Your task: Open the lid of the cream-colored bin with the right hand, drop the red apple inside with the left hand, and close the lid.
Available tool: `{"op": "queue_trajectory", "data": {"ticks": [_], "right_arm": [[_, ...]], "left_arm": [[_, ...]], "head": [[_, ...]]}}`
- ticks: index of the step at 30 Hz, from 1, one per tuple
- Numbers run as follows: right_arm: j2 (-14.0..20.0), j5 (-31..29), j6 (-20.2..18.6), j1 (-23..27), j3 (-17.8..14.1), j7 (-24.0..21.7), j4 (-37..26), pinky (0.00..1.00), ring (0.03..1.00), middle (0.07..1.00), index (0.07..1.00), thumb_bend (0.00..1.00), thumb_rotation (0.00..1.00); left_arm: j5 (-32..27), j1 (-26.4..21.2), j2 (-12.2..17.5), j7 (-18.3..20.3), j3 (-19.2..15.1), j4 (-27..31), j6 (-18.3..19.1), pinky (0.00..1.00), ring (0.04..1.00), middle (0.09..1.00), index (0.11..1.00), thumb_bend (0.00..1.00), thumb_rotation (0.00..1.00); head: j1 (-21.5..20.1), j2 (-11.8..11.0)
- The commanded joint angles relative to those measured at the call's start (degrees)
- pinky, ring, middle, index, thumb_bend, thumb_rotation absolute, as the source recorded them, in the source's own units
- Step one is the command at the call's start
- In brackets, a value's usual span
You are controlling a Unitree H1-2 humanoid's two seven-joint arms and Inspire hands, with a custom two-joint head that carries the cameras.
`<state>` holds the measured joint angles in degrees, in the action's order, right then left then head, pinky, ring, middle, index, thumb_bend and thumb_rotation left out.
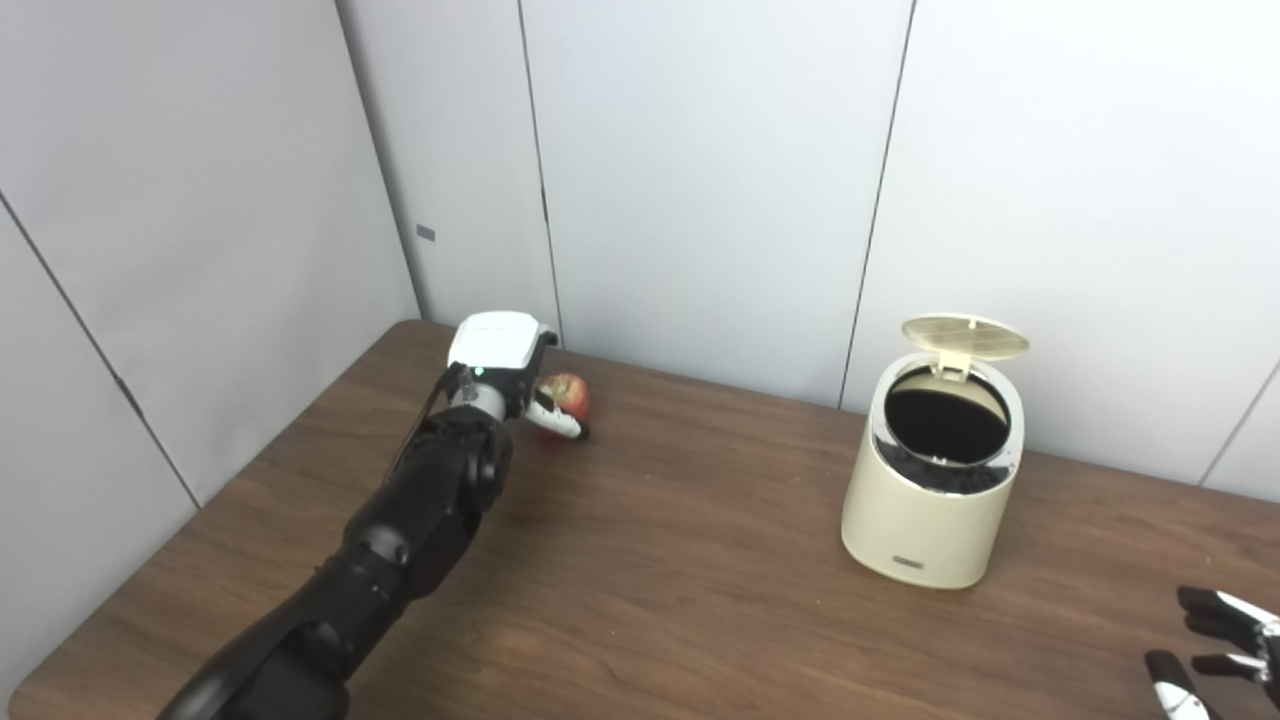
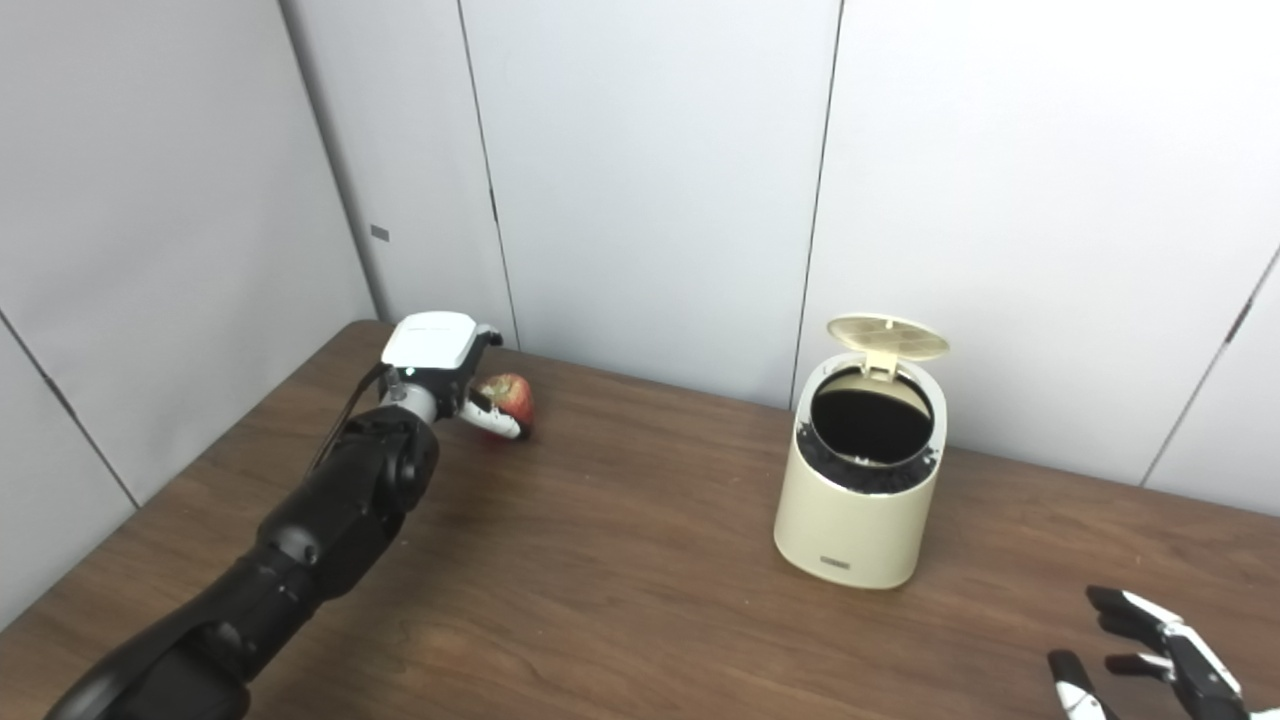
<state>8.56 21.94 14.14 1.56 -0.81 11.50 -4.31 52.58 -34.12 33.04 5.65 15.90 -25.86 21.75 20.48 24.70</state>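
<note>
The red apple (image 1: 568,392) is at the far left of the wooden table (image 1: 680,580), close to the wall. My left hand (image 1: 505,375) reaches over it from the left, its thumb (image 1: 556,419) curled across the apple's front and its other fingers hidden behind the fruit. Whether the apple still rests on the table I cannot tell. The cream-colored bin (image 1: 932,500) stands at the right, its round lid (image 1: 965,336) tipped up at the back and the dark inside showing. My right hand (image 1: 1215,650) hovers low at the near right corner, fingers spread, holding nothing, well apart from the bin.
Grey wall panels (image 1: 700,180) close off the table's back and left sides. Bare wood lies between the apple and the bin. The table's left edge (image 1: 200,510) runs diagonally toward the near left corner.
</note>
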Motion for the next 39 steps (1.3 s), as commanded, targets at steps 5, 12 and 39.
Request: {"op": "queue_trajectory", "data": {"ticks": [5, 12, 39], "right_arm": [[-0.7, 0.7, -1.6, 0.7, -0.1, -0.5, -4.4, 0.54, 0.692, 0.715, 0.684, 0.18, 0.28], [-1.2, 0.9, -2.5, 1.0, -0.2, -0.8, -5.8, 0.55, 0.697, 0.713, 0.678, 0.17, 0.03], [-3.9, 2.2, -5.7, 0.7, 0.6, -1.7, -8.6, 0.55, 0.681, 0.709, 0.674, 0.18, 0.0]], "left_arm": [[-0.8, -5.2, 2.4, 10.8, 2.4, 2.0, 1.9, 0.36, 0.484, 0.609, 0.754, 1.0, 0.34], [-1.3, -5.4, 3.9, 18.2, 6.0, 2.6, 0.0, 0.42, 0.525, 0.608, 0.66, 0.99, 0.25], [-1.3, -0.9, 3.0, 5.0, 3.0, 9.1, -4.0, 0.22, 0.304, 0.414, 0.499, 0.52, 0.0]], "head": [[-0.2, 0.2], [-0.6, 0.4], [-4.9, -0.2]]}}
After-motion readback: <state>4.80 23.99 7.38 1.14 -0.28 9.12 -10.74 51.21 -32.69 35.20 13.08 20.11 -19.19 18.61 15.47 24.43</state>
